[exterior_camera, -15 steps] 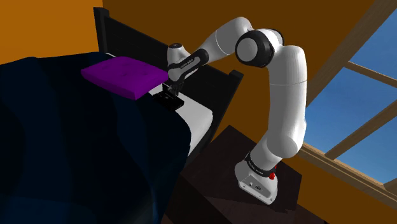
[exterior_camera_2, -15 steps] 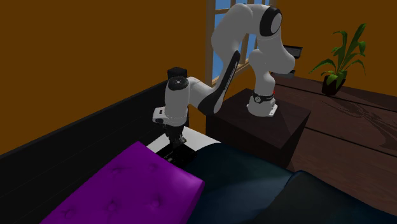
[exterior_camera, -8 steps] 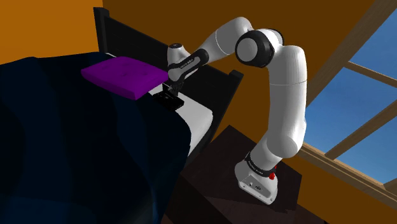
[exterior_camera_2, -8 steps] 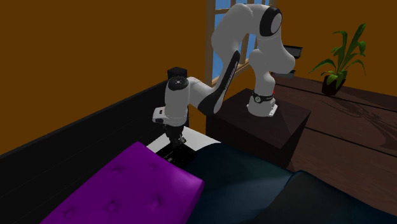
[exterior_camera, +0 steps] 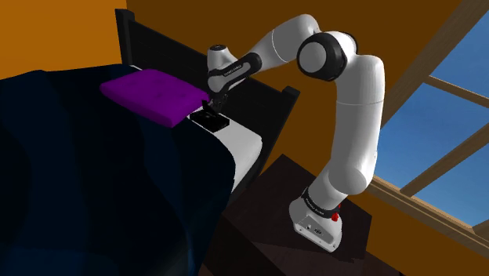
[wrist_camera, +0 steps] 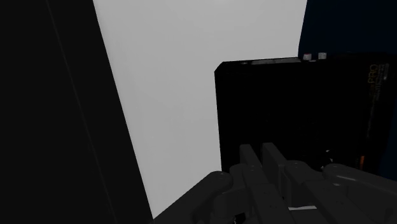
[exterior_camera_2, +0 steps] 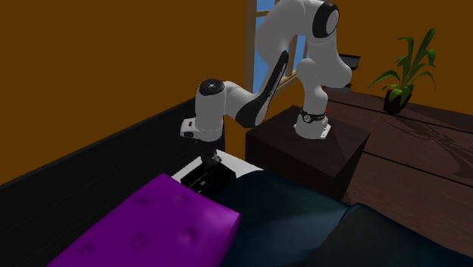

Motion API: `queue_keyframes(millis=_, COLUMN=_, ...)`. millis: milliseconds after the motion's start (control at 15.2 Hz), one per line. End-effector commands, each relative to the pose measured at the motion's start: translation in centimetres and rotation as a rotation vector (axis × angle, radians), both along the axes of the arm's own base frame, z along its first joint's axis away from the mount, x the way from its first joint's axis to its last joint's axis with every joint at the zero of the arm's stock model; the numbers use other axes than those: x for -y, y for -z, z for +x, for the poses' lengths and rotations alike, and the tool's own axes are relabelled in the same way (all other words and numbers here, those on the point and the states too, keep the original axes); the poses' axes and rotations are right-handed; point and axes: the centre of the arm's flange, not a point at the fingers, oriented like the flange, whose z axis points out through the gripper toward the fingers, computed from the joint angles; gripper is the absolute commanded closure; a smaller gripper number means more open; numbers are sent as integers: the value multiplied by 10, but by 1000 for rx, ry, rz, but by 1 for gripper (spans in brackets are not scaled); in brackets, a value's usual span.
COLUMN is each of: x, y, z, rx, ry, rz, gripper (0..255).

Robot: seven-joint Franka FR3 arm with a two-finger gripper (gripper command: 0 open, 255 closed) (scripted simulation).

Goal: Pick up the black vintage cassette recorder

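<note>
Fingers of the end effector (wrist_camera: 261, 150) stand narrow (nearly meeting), with nothing between them, just short of the black cassette recorder (wrist_camera: 299, 108).

Bed scene: purple cushion (exterior_camera: 153, 94) lies at the head end, on top of a dark navy duvet (exterior_camera: 102, 196). A strip of white sheet (exterior_camera: 241, 143) is exposed between the duvet edge and the black headboard (exterior_camera: 168, 51). Orange wall (exterior_camera: 55, 31) behind. Wood-framed window (exterior_camera: 439, 125) with blue sky on the shoulder view's right. Potted green plant (exterior_camera_2: 402, 76) stands on the dark wooden floor (exterior_camera_2: 424, 163), well apart from the bed.
</note>
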Motion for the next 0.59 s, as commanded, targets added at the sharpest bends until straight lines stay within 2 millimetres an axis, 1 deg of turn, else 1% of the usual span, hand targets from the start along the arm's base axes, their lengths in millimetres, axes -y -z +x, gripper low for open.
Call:
queue_keyframes(millis=0, x=-1, y=-11, z=1, rx=2, ry=0, rz=0, gripper=255)
queue_keyframes(millis=396, x=-1, y=-43, z=1, rx=2, ry=0, rz=0, gripper=255)
queue_keyframes(millis=528, x=-1, y=-44, z=1, rx=2, ry=0, rz=0, gripper=255)
